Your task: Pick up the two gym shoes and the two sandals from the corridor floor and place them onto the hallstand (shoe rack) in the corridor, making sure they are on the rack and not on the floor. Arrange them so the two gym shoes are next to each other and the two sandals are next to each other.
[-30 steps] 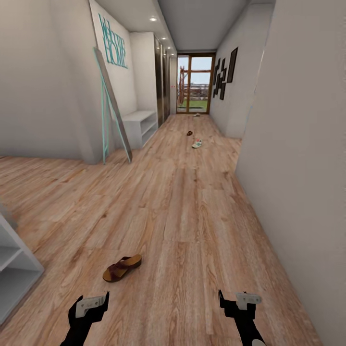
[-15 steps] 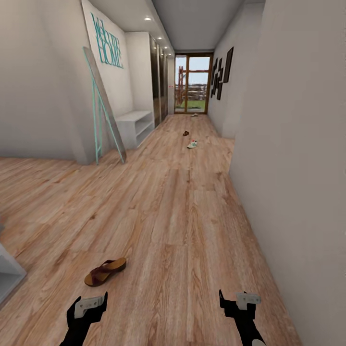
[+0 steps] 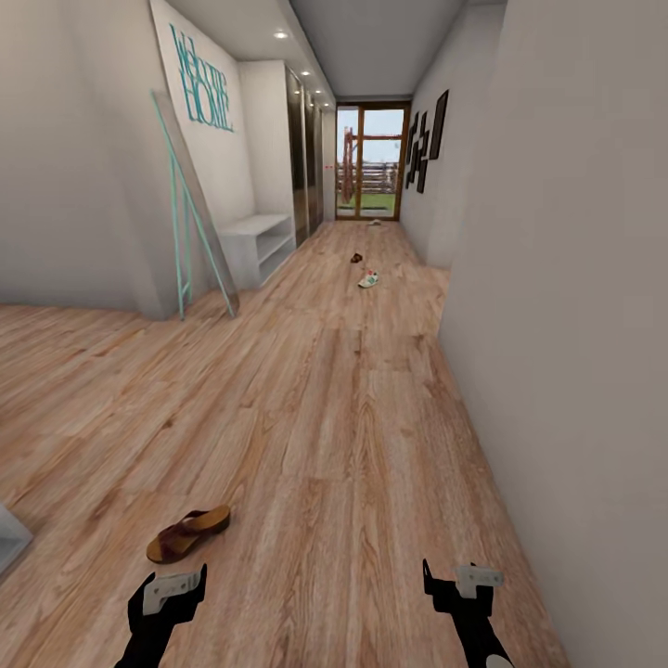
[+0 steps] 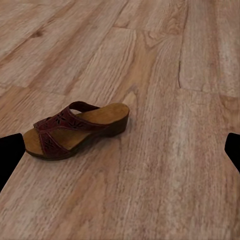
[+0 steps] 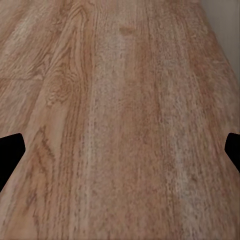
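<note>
Far gym shoe (image 3: 369, 279), sandal (image 3: 356, 258): too small for detail

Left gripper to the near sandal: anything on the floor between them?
Nothing visible. The left gripper hangs open just short of the near sandal, with only bare floor between them. In the left wrist view the sandal lies upright on the planks ahead of the fingers, untouched.
</note>
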